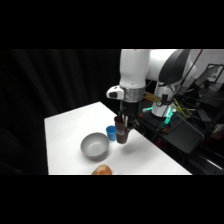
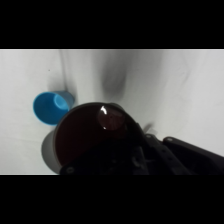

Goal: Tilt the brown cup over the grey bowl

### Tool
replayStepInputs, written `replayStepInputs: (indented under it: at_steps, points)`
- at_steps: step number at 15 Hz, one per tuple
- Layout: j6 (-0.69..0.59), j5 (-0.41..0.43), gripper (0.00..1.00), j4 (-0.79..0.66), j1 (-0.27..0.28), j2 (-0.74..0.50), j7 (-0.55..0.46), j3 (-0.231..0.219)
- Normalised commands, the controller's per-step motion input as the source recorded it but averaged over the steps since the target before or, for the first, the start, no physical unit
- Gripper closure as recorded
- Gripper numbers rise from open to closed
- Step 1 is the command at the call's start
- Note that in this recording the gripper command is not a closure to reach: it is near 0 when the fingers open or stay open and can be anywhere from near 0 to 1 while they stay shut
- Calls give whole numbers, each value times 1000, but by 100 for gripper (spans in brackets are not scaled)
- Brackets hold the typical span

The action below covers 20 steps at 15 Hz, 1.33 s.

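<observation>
In the side view the white arm [image 1: 134, 67] is reaching down from the upper right of the frame, and its jaws [image 1: 124, 121] are clamping the brown cup [image 1: 121, 133] near its rim. The cup is hanging just right of centre, roughly upright, its lower end clear of the white tabletop [image 1: 65, 130]. A soft shadow is lying on the tabletop under and to the right of it.

The small blue cup [image 1: 110, 132] is standing just beside the brown cup, on its left in the frame. The grey bowl [image 1: 94, 145] is resting lower left of both cups, near the blue one but apart from the brown one, its opening facing up. An orange-brown rounded object [image 1: 102, 170] is showing at the bottom edge of the frame, below the bowl.

In the wrist view the brown cup [image 2: 95, 135] is filling the lower centre, its dark mouth facing the camera with a small glint inside. The blue cup [image 2: 50, 107] is lying at the left of the frame, close to it. The black linkage [image 2: 185, 157] is rising at the lower right.
</observation>
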Motion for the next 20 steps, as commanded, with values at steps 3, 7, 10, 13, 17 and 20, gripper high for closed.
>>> replayStepInputs:
  at_steps: [3, 7, 10, 13, 17, 20]
  points:
    - [-278, 668, 6, 761, -207, 396, -926, -92]
    - [-545, 784, 6, 940, -307, 512, -999, -36]
    - [-684, 659, 6, 851, -423, 493, -898, -5]
    - [-672, 532, 8, 720, -316, 509, -597, 43]
    - [-598, 478, 9, 567, -203, 456, -398, 55]
    - [-627, 461, 10, 500, -199, 317, -293, 27]
